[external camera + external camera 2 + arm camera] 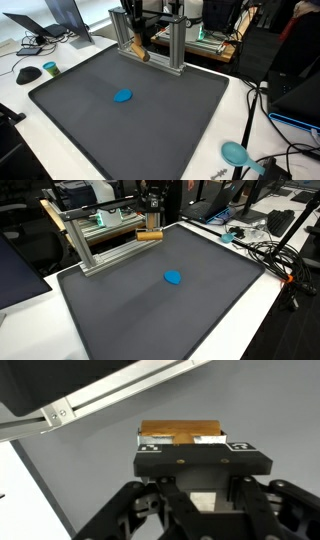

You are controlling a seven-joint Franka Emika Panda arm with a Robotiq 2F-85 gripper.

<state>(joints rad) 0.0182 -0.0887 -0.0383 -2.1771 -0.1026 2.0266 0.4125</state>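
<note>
The tool (151, 228) is clamped on the handle of the wooden roller (158, 236), likely to keep it level, just beside the aluminium frame (100, 250) at the dark mat's (200, 315) edge, well apart from the blue disc (173, 277).

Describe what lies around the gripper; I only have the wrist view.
Observer: A small blue object lies near the middle of the dark mat, well apart from the gripper.
Operator: Place the wooden roller against the frame.
Observer: The wooden roller's handle is in the jaws, close beside the aluminium frame at the mat's edge. I cannot tell whether they touch.
Operator: Report anything off the mat.
Observer: A teal scoop-like item lies on the white table.
</note>
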